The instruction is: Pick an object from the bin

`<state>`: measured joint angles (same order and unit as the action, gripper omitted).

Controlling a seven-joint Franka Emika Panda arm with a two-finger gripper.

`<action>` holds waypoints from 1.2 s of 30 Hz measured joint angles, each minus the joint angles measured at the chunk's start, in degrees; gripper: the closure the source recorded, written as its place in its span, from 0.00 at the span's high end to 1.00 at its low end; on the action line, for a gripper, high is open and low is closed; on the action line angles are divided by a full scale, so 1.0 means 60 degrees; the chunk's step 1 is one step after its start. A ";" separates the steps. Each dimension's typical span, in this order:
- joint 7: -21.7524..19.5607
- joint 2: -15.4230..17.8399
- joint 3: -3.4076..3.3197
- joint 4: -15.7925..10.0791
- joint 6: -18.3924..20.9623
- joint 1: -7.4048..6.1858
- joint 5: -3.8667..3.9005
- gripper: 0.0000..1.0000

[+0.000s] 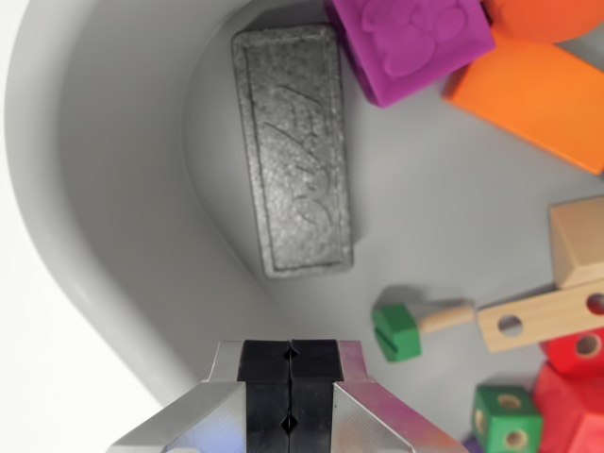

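Inside the grey bin [113,189], a grey metal-looking block [294,151] lies flat on the floor close to the curved wall. Its top carries an embossed mark too faint to read. Just beside the block's upper right corner sits a purple block [411,42] with a raised paw-like pattern, and an orange block [533,99] lies further right. Below and right of the grey block lie a green-headed wooden peg [415,326], a wooden strip with holes [543,316], and red [576,387] and green [508,420] pieces. The gripper [290,377] is below the grey block, black pads pressed together with nothing between.
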<state>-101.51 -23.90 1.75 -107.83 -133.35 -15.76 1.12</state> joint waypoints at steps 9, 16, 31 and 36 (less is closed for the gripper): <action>0.0011 0.0571 0.0006 0.0221 0.0864 0.0000 -0.0026 0.00; 0.0019 0.0883 0.0010 0.0447 0.1461 0.0000 -0.0041 0.00; 0.0027 0.1322 0.0015 0.0932 0.2476 -0.0002 -0.0067 0.00; 0.0028 0.1402 0.0016 0.1040 0.2697 -0.0002 -0.0070 0.00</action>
<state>-101.35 -15.48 1.85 -101.59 -117.17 -15.77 0.70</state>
